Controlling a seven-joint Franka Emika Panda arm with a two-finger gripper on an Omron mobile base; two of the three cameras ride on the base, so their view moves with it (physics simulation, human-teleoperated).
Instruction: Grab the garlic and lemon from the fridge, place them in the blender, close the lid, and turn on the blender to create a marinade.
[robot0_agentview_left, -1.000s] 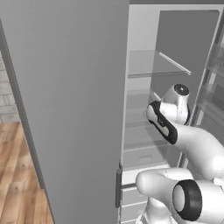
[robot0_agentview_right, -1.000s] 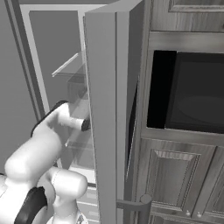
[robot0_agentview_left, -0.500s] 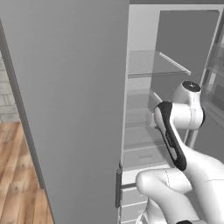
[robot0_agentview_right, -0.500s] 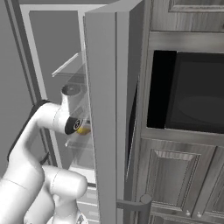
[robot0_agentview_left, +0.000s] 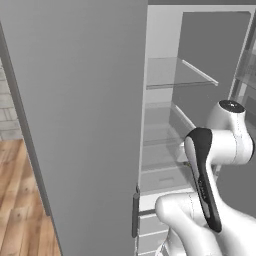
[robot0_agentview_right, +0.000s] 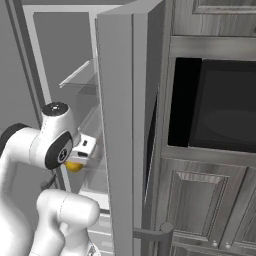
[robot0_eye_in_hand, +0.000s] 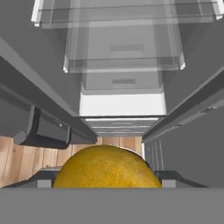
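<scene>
Left base view: fridge door stands wide open, arm between door edge and shelves. Right base view — lemon sits under the hand, just outside the shelves. Hand view: gripper clamps the round lemon, no clear long axis; drawers ahead.

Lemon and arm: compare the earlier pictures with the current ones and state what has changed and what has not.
The arm has drawn back out of the fridge, carrying the lemon between the fingers of its pincer; a second ago the hand was deeper among the shelves and the lemon was hidden. The pincer's grip, the open fridge door and the drawers stayed as they were.
</scene>
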